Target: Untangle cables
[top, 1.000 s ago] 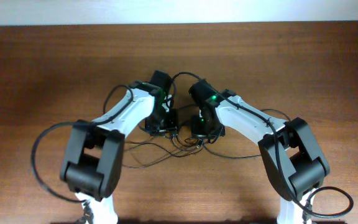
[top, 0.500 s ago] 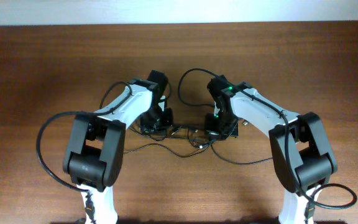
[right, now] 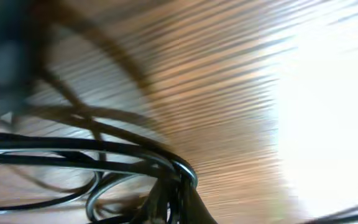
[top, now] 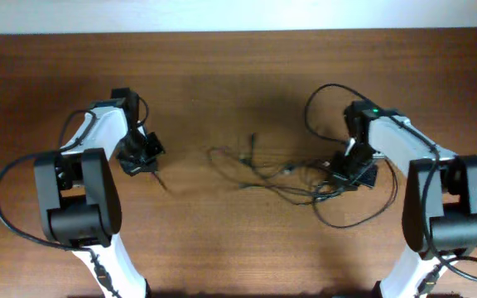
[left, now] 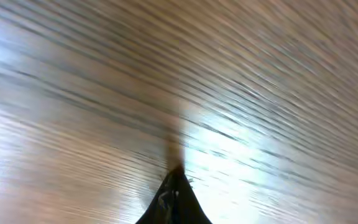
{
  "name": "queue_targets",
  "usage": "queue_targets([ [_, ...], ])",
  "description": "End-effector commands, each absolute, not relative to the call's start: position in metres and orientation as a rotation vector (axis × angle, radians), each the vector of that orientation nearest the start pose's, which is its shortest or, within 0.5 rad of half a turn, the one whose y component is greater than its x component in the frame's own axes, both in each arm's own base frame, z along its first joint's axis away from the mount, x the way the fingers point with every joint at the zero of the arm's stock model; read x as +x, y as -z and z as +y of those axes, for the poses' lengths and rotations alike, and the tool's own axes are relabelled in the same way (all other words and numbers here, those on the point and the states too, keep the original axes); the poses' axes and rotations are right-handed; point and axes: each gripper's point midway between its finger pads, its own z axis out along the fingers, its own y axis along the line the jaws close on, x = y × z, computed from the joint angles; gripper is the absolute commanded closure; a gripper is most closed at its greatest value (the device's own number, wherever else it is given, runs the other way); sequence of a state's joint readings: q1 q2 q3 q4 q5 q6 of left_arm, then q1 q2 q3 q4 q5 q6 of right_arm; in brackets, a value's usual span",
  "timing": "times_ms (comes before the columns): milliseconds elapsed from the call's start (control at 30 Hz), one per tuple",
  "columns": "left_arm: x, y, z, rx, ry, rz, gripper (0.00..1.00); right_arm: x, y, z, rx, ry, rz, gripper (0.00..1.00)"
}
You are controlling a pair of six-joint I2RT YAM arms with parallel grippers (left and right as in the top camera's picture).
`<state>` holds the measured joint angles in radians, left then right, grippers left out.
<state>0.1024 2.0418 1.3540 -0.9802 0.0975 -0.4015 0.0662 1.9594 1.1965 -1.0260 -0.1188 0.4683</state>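
Observation:
The cables point(top: 265, 175) are thin black wires spread in a loose tangle across the middle of the table, with loops trailing to the right. My right gripper point(top: 343, 175) is at the tangle's right end, shut on a bundle of several cables point(right: 104, 148) that curve into its closed fingers point(right: 178, 198). My left gripper point(top: 147, 164) is far to the left, apart from the tangle. It is shut point(left: 174, 186), and a short thin wire end point(top: 161, 180) sticks out from its tips. The left wrist view is heavily blurred.
The brown wooden table point(top: 238, 74) fills the view, its far edge meeting a white wall at the top. Thick black arm cables loop beside each white arm, at the left point(top: 7, 199) and above the right wrist point(top: 321, 95).
Both arms have swung apart from the centre, the left far to the left, the right to the right. The left jaws closed. The tangle is drawn out wider across the table.

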Motion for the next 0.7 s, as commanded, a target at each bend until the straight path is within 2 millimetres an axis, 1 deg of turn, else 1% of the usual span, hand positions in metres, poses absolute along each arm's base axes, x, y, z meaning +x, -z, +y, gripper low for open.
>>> queue_targets([
  [0,0.325,0.028,0.050,-0.811,-0.166,3.190,1.00,0.259,0.043,-0.016,0.668,0.411,3.334,0.95],
  [67,0.326,0.028,0.044,-0.779,-0.105,3.204,1.00,0.260,0.044,-0.009,0.680,0.344,3.344,0.95],
  [100,0.329,0.029,0.036,-0.700,-0.014,3.221,1.00,0.261,0.046,0.002,0.645,0.223,3.374,0.95],
  [133,0.338,0.028,0.014,-0.556,0.204,3.226,1.00,0.262,0.046,0.024,0.570,-0.008,3.413,0.95],
  [167,0.344,0.026,-0.002,-0.456,0.351,3.212,0.99,0.265,0.045,0.043,0.509,-0.220,3.425,0.94],
  [200,0.350,0.020,-0.027,-0.311,0.574,3.172,0.95,0.267,0.041,0.062,0.458,-0.422,3.419,0.92],
  [233,0.354,0.009,-0.053,-0.158,0.816,3.099,0.91,0.268,0.036,0.077,0.426,-0.585,3.401,0.90],
  [267,0.356,-0.012,-0.086,0.028,1.124,2.957,0.69,0.270,0.030,0.096,0.384,-0.757,3.372,0.89],
  [300,0.356,-0.026,-0.101,0.103,1.265,2.876,0.60,0.270,0.029,0.101,0.370,-0.784,3.368,0.89],
  [333,0.355,-0.036,-0.109,0.147,1.337,2.835,0.57,0.270,0.029,0.105,0.346,-0.783,3.370,0.89],
  [367,0.356,-0.044,-0.114,0.168,1.361,2.830,0.55,0.269,0.030,0.110,0.313,-0.779,3.372,0.89],
  [433,0.363,-0.068,-0.120,0.194,1.364,2.841,0.54,0.268,0.031,0.123,0.223,-0.769,3.373,0.89],
  [500,0.369,-0.085,-0.125,0.234,1.337,2.836,0.54,0.267,0.032,0.134,0.156,-0.761,3.369,0.89],
  [533,0.371,-0.093,-0.130,0.269,1.315,2.837,0.52,0.268,0.033,0.140,0.154,-0.754,3.367,0.89],
  [567,0.369,-0.093,-0.133,0.274,1.263,2.874,0.50,0.268,0.033,0.145,0.165,-0.746,3.365,0.89],
  [600,0.365,-0.082,-0.133,0.258,1.144,2.964,0.50,0.270,0.034,0.150,0.183,-0.741,3.357,0.89],
  [633,0.358,-0.064,-0.128,0.236,0.936,3.085,0.49,0.273,0.035,0.155,0.212,-0.738,3.343,0.89],
  [667,0.349,-0.050,-0.128,0.258,0.762,3.165,0.48,0.276,0.035,0.157,0.228,-0.737,3.334,0.90],
])
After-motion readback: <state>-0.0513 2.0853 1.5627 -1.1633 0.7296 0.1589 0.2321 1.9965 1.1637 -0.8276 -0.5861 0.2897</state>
